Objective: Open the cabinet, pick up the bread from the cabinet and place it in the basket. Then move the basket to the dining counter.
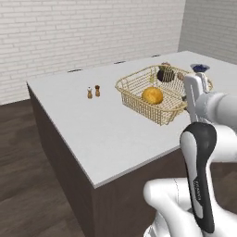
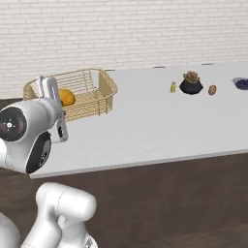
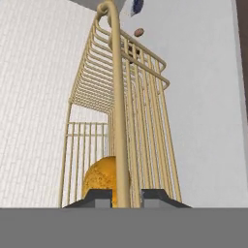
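Gripper point(image 3: 119, 197) clenched on the near rim of the basket point(image 1: 134, 88), one tip either side of the wire. Bread point(image 1: 152, 95) lies inside the basket, which is held above the dining counter surface point(image 1: 92, 125). Risk: a thin-rim grip could tilt the basket and roll the bread. Left of basket, two small shakers point(image 1: 93, 91); beyond it, dark potted plant point(image 2: 191, 83), brown lump point(image 2: 212, 89), blue bowl point(image 2: 240, 83), none obstructing.

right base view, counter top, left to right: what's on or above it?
basket with the bread inside → small yellow-green shaker → black pot with a plant → small brown lump → dark blue bowl at the right edge.
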